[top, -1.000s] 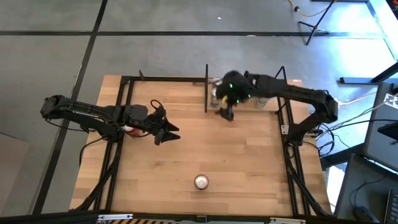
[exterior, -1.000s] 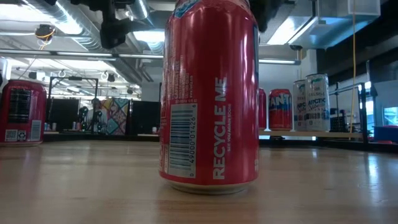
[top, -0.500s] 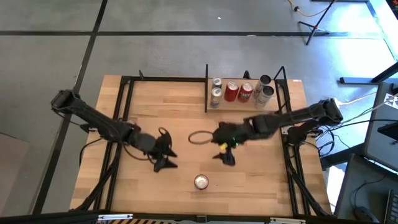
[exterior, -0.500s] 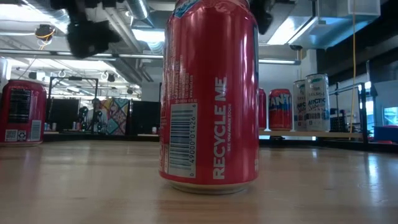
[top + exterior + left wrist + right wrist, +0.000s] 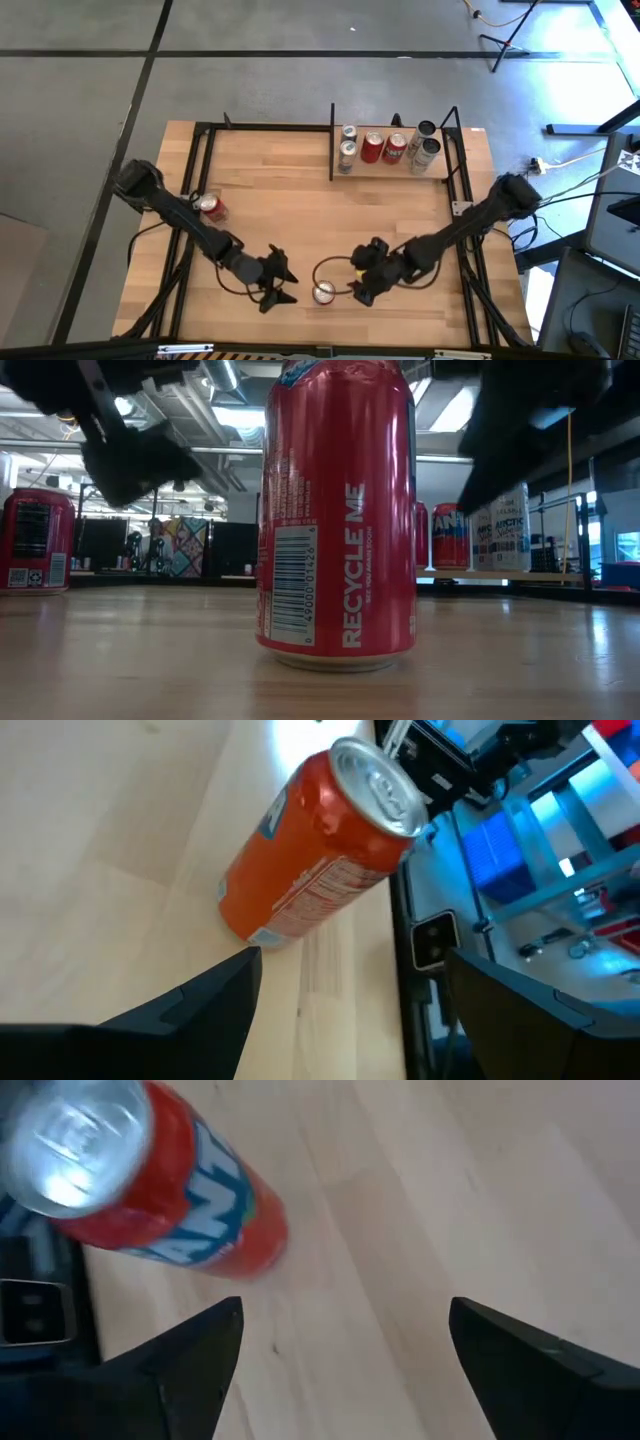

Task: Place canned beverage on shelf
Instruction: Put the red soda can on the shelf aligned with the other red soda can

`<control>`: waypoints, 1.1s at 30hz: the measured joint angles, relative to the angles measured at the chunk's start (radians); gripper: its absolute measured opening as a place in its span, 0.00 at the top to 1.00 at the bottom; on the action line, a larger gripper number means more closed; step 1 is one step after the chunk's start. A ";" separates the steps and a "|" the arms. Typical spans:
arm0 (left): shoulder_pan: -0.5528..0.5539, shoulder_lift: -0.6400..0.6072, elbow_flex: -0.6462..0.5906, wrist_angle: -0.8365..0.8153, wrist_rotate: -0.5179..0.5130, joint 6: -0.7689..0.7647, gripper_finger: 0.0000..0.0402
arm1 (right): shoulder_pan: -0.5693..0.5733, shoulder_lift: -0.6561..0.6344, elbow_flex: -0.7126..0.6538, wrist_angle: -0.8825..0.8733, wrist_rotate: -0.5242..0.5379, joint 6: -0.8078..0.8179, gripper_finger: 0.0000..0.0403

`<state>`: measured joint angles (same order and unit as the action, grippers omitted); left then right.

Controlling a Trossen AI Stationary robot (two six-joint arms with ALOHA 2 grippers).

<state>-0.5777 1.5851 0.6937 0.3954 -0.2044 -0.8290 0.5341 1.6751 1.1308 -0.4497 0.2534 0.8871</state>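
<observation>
Both end effectors now flanking front can, left, right, both open

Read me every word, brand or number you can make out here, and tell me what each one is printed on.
"RECYCLE ME": running up the side of the red can nearest the low camera.
"49000 01426": beside the barcode on that can.
"ARCTIC": on a pale can on the shelf.
"ANT", partly hidden: on a red shelf can.
The fine print on these cans and the far left can is too small to read.
</observation>
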 joint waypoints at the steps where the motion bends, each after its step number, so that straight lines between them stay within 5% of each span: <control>1: 0.000 0.032 0.012 0.015 -0.002 -0.003 0.23 | 0.005 0.021 -0.001 0.012 0.010 0.005 0.15; 10: 0.027 0.229 0.165 0.001 -0.011 0.027 0.23 | -0.006 0.165 -0.001 0.235 0.047 0.007 0.15; 25: 0.093 0.180 0.166 -0.268 -0.039 -0.008 0.23 | 0.049 0.169 0.001 0.300 -0.053 0.030 0.15; 33: 0.090 0.148 0.165 -0.291 0.087 0.023 0.22 | 0.056 0.170 0.004 0.262 -0.150 -0.001 0.15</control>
<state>-0.4881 1.7333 0.8590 0.1047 -0.1169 -0.8058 0.5902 1.8446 1.1351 -0.1872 0.1035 0.8862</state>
